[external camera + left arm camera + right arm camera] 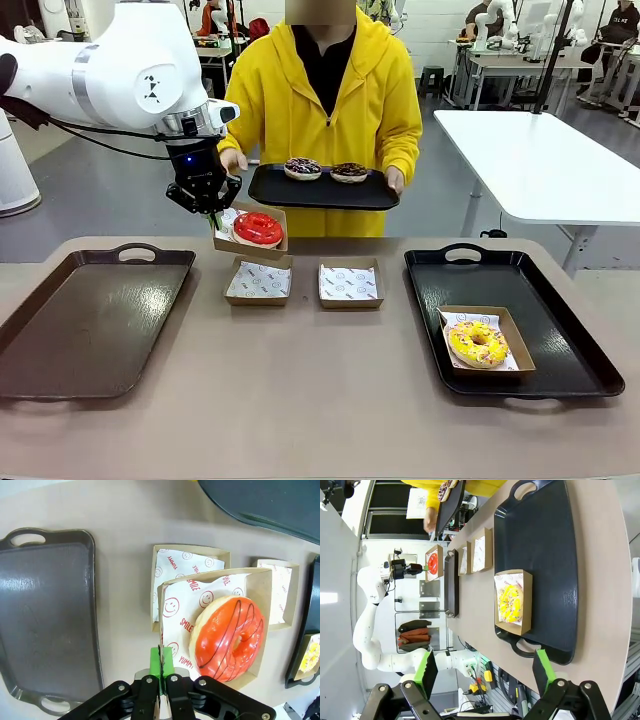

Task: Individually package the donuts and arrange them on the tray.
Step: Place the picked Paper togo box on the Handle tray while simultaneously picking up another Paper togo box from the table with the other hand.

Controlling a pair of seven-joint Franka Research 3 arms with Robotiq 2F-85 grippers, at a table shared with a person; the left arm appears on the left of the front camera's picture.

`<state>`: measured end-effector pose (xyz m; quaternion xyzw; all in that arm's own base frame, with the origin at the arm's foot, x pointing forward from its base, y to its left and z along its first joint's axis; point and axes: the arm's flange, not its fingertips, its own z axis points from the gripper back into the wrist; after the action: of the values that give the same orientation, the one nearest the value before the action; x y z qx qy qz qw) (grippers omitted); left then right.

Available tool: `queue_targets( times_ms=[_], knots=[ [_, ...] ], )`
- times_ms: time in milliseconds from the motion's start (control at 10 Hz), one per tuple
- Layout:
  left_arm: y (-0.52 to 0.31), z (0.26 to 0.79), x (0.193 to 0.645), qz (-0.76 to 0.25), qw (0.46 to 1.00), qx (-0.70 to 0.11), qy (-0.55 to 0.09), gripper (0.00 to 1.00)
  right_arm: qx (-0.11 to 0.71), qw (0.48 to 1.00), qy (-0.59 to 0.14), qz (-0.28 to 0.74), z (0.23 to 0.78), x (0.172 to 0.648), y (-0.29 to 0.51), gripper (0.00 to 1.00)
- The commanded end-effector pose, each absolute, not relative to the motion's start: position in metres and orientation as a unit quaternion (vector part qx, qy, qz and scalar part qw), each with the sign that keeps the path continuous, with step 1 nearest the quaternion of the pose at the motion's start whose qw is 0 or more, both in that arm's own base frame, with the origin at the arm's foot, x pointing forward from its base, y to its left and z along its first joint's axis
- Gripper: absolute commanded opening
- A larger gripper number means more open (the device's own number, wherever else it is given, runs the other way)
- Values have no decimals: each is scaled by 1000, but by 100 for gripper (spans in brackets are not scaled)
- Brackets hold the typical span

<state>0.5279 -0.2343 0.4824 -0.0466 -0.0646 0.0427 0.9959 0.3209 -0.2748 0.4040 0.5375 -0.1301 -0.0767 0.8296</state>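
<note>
My left gripper is shut on the edge of a cardboard box that holds the glossy red donut, lifted above the table. In the left wrist view the green pads pinch the box wall, with the red donut beyond. The yellow sprinkled donut lies in a box on the black tray at right. A person holds a small black tray carrying a purple sprinkled donut and a chocolate donut. My right gripper stands open, raised off to the right side of the table.
Two empty paper-lined boxes sit mid-table. A brown tray lies at left. A white table stands beyond at right.
</note>
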Motion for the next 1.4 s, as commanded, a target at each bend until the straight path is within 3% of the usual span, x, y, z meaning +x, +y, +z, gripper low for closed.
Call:
queue_targets(
  times_ms=[0, 500, 600, 900, 1300],
  knots=[
    [-234, 483, 527, 45, 996, -49, -66, 0, 541, 827, -130, -74, 406, 322, -277, 100],
    [-234, 482, 528, 43, 996, -47, -65, 1, 538, 830, -130, -77, 404, 321, -275, 100],
    [-225, 491, 517, -16, 994, -70, -81, 1, 515, 844, -137, -62, 411, 329, -251, 100],
    [-177, 514, 474, -54, 993, -58, -88, 1, 441, 889, -122, -36, 466, 366, -164, 100],
    [-110, 498, 411, -4, 996, -49, -79, 1, 347, 928, -138, -5, 492, 411, -43, 100]
  ],
)
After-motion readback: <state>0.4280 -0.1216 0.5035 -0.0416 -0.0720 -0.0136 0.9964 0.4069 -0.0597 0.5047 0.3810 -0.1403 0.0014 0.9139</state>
